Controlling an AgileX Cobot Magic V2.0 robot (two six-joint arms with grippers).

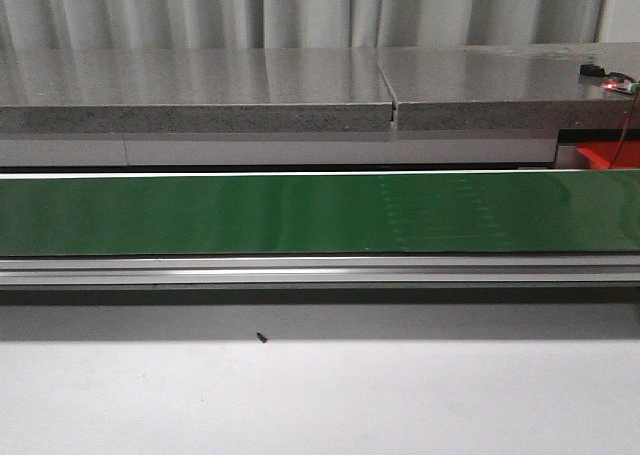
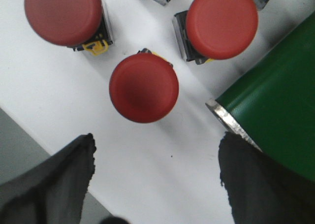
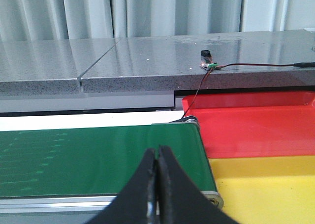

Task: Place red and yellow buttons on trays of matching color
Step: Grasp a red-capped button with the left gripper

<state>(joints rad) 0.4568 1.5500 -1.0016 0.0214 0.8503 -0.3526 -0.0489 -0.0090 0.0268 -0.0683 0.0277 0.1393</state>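
Both pincers are seen only from their own wrist cameras. On the left arm, the left gripper (image 2: pixel 155 172) is held with its two dark fingers (image 2: pixel 54 184) spread wide apart, nothing between them, above a white surface (image 2: pixel 147 179). Just ahead of the gap between the fingers, a red button (image 2: pixel 143 88) is seen from above, its round cap clear of both fingers. Farther ahead, two more red buttons are set to either side: one red button (image 2: pixel 63 13) beyond the first finger and another red button (image 2: pixel 221 22) beyond the second, each with a grey and yellow base showing under the cap. Beside the second finger, the green conveyor belt (image 2: pixel 275 120) and its metal edge are seen. On the right arm, the right gripper (image 3: pixel 157 177) is shown with its dark fingertips pressed together and nothing held between them. Beyond the closed tips, the green belt (image 3: pixel 98 155) is stretched out, and past its end the red tray (image 3: pixel 256 130) and the yellow tray (image 3: pixel 266 184) are set side by side, both well apart from the tips. A grey stone ledge (image 3: pixel 147 61) carrying a small wired sensor (image 3: pixel 205 59) is seen behind them. In the front view, only the belt (image 1: pixel 300 213), the ledge and a corner of the red tray (image 1: pixel 605 155) are shown; neither arm is visible there.
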